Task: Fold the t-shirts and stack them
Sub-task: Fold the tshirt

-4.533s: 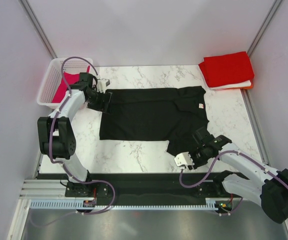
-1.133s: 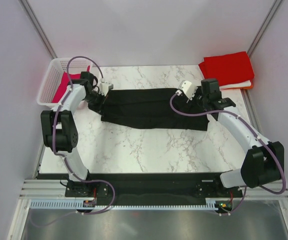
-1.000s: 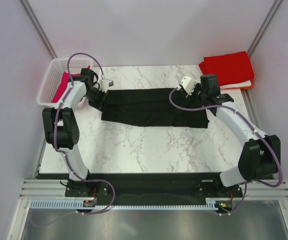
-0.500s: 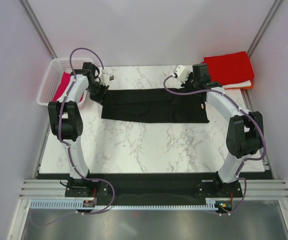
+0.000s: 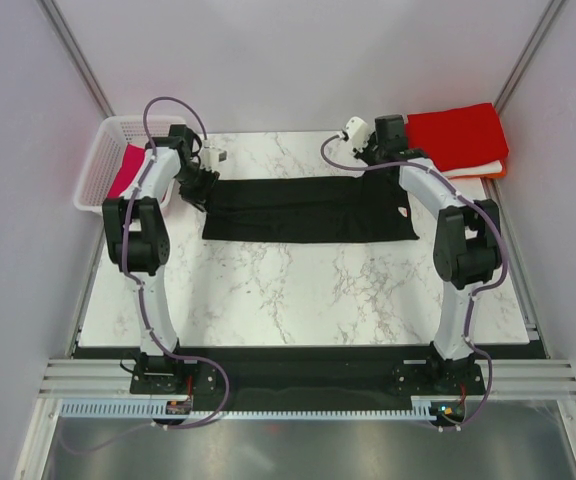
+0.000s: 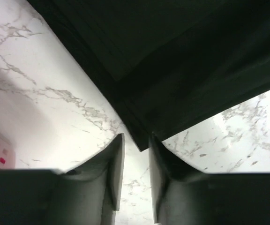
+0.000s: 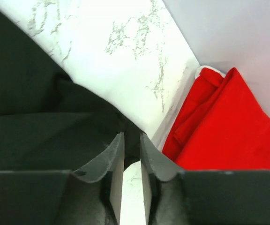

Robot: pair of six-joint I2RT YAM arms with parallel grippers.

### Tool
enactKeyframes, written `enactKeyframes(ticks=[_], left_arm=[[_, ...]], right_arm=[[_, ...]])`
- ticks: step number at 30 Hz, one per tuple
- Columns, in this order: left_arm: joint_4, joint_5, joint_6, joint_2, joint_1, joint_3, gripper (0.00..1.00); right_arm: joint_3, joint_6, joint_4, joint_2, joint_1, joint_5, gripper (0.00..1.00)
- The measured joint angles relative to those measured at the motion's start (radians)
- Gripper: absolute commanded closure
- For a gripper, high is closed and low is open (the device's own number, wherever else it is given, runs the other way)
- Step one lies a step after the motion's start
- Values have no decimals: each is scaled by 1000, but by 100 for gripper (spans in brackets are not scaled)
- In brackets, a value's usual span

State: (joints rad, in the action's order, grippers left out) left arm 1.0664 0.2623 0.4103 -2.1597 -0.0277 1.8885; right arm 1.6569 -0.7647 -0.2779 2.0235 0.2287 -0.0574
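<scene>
A black t-shirt [image 5: 308, 210] lies folded into a long flat band across the far half of the table, its pale neck label [image 5: 401, 212] near the right end. My left gripper [image 5: 201, 182] is at the band's left end. In the left wrist view that gripper [image 6: 135, 137] is open, and the black t-shirt [image 6: 182, 70] has its corner lying loose at the fingertips. My right gripper [image 5: 390, 165] is at the far-right corner. It [image 7: 131, 136] is also open, with an edge of the black t-shirt [image 7: 41, 126] lying slack beyond the fingertips. A folded red t-shirt [image 5: 455, 138] tops a stack at the back right.
A white lattice basket [image 5: 96, 170] stands at the back left with a magenta t-shirt [image 5: 128, 172] inside. White and orange cloth edges [image 5: 480, 171] show under the red t-shirt [image 7: 228, 126]. Grey walls close in the far side and both flanks.
My right gripper carried the shirt's edge to the far side, narrowing it into a flat band. Both grippers' jaws have parted and the cloth now lies loose.
</scene>
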Motion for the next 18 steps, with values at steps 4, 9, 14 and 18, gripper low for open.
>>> enactKeyframes(ticks=[4, 9, 14, 18], left_arm=[[-5, -47, -13, 5, 0, 17, 0], [-8, -26, -21, 66, 0, 19, 1], [-21, 42, -19, 92, -15, 13, 21], [-17, 106, -15, 63, -30, 2, 81]], right_arm=[[29, 45, -2, -3, -2, -13, 63], [28, 97, -29, -69, -3, 24, 60], [15, 103, -110, -110, -3, 131, 59], [18, 103, -196, -56, -2, 177, 55]])
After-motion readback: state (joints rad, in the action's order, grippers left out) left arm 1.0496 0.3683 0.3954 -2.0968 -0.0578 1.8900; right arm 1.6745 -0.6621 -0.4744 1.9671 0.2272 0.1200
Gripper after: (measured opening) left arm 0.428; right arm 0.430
